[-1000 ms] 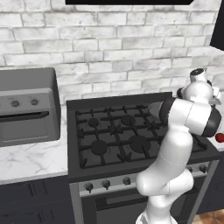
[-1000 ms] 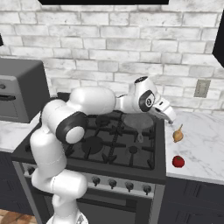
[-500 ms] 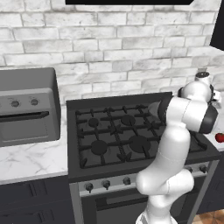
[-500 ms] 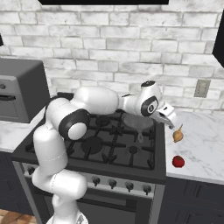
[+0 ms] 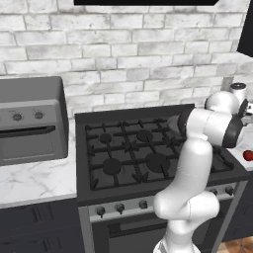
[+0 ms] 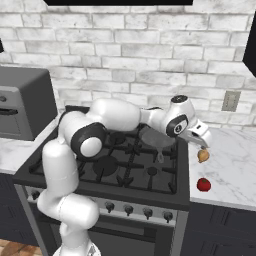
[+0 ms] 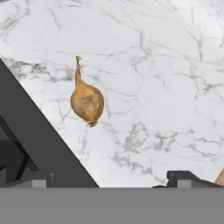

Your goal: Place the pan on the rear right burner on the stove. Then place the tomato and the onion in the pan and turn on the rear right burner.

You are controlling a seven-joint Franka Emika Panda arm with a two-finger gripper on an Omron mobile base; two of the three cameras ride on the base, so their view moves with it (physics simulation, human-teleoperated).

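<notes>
Right base view: one stove (image 6: 107, 167) fills the middle, flanked by marble tabletop (image 6: 232, 160) at 3 o'clock and one grey oven box (image 6: 22, 102) at 9 o'clock. One pan (image 6: 156, 139) already sits on the rear right burner, handle pointing to 6 o'clock toward the front, so the first step looks done and the pan waits empty for the two vegetables. The arm reaches across the stove toward 3 o'clock, its jaws (image 6: 202, 145) hanging just above one onion (image 6: 203, 156), presumably lined up for a pick. One tomato (image 6: 203, 184) lies on the tabletop at 6 o'clock from the onion, well apart from the pan. In the hand view the onion (image 7: 87, 101) lies on its side, tip toward 12 o'clock, beside the stove edge. Jaws: both tips spread wide, holding nothing.
</notes>
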